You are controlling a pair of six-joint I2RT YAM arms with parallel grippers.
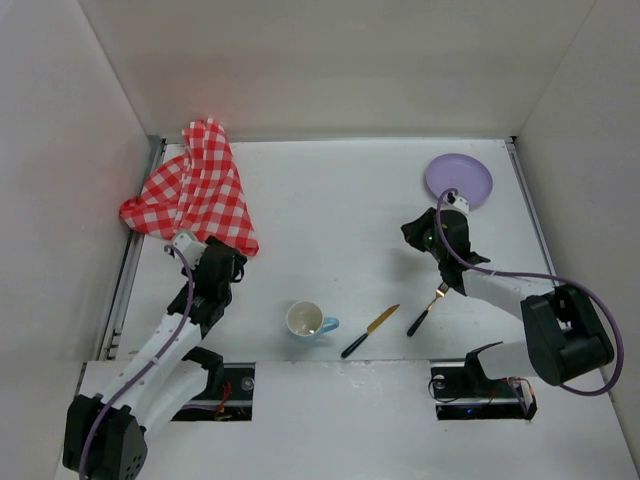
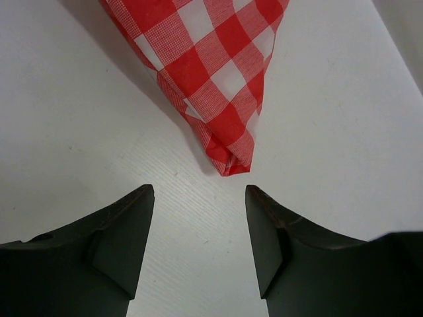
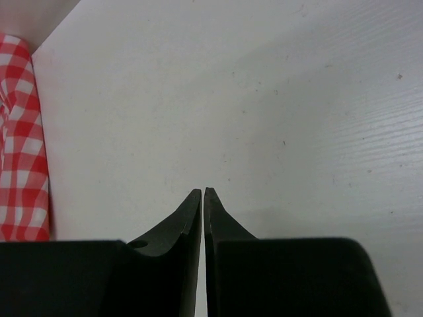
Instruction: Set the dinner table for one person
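Note:
The dinner table [image 1: 340,215] is a matte white surface. A crumpled red-and-white checked cloth [image 1: 195,190] lies at its back left. My left gripper [image 1: 228,262] hovers just short of the cloth's near corner [image 2: 231,162]. In the left wrist view its jaws [image 2: 198,191] stand open, with bare table between them. A purple plate [image 1: 459,179] sits at the back right. My right gripper [image 1: 415,236] is just in front of the plate; in the right wrist view it [image 3: 203,191] is shut on nothing. A light-blue cup [image 1: 307,320], a black-handled knife [image 1: 369,331] and a fork [image 1: 427,310] lie near the front.
Thin metal rails run along the table's left edge [image 1: 125,280] and right edge [image 1: 530,210]. White walls close in the back and both sides. The right arm's cable [image 1: 520,275] loops above the fork. The cloth [image 3: 20,145] shows at the left edge of the right wrist view.

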